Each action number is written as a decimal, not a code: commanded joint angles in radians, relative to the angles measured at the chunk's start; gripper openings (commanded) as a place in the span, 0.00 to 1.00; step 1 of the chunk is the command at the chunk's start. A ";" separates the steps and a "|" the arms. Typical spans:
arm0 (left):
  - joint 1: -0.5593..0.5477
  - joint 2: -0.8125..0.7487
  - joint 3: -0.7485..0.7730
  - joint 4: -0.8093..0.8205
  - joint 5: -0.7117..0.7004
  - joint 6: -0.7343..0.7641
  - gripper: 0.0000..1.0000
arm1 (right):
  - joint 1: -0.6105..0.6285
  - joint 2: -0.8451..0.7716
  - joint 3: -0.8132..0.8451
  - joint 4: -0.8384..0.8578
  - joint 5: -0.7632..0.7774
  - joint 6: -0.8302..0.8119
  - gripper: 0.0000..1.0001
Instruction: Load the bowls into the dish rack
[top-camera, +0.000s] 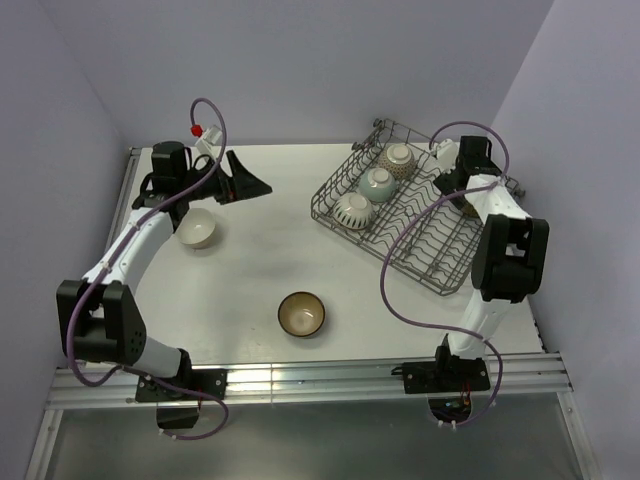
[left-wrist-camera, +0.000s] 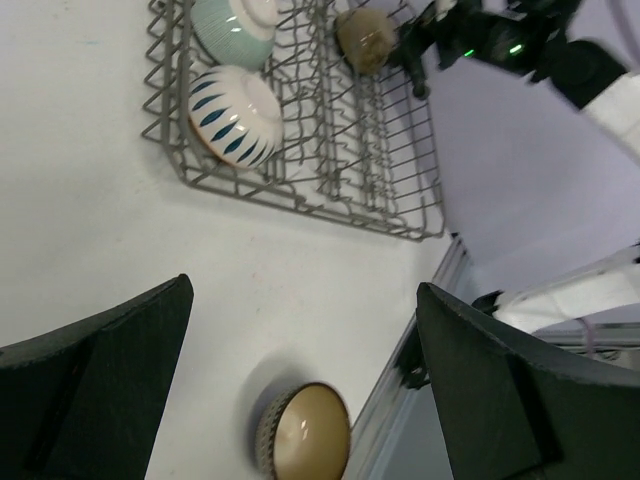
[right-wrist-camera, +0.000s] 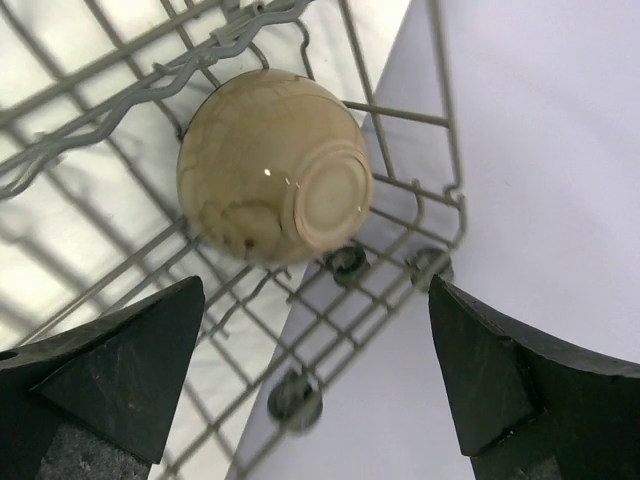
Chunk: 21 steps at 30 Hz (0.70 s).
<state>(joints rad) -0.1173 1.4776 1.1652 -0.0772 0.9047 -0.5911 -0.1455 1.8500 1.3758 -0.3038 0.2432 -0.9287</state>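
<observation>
- The dish rack (top-camera: 440, 262) sits at an angle on the far right of the desk (top-camera: 260, 260).
- Three bowls line its left row, tipped so their bases show. A white bowl with dark leaf marks (top-camera: 354, 210) is nearest, a teal bowl (top-camera: 378, 183) is in the middle, and a pale patterned bowl (top-camera: 400, 158) is farthest.
- A tan bowl (right-wrist-camera: 270, 180) lies on its side in a corner of the rack, under the right arm.
- The right claw (right-wrist-camera: 315, 290) hangs over that tan bowl, released, its fingers spread wide and touching nothing.
- Two bowls stand upright on the desk. A brown bowl with a tan inside (top-camera: 301, 313) is near the middle, and a cream bowl (top-camera: 197, 228) is to the left.
- The left claw (top-camera: 255, 183) hangs just beyond the cream bowl, released and empty, facing the rack.
</observation>
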 joint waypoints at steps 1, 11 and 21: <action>0.002 -0.100 -0.018 -0.175 -0.056 0.242 0.99 | 0.017 -0.142 0.074 -0.098 -0.079 0.114 1.00; -0.073 -0.221 -0.183 -0.426 -0.225 0.706 0.94 | 0.086 -0.409 0.155 -0.360 -0.343 0.447 1.00; -0.395 -0.134 -0.248 -0.434 -0.458 0.837 0.86 | 0.096 -0.640 0.112 -0.423 -0.610 0.772 1.00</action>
<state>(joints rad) -0.4736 1.3025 0.9134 -0.5266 0.5339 0.1753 -0.0502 1.2613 1.5047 -0.6914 -0.2638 -0.2947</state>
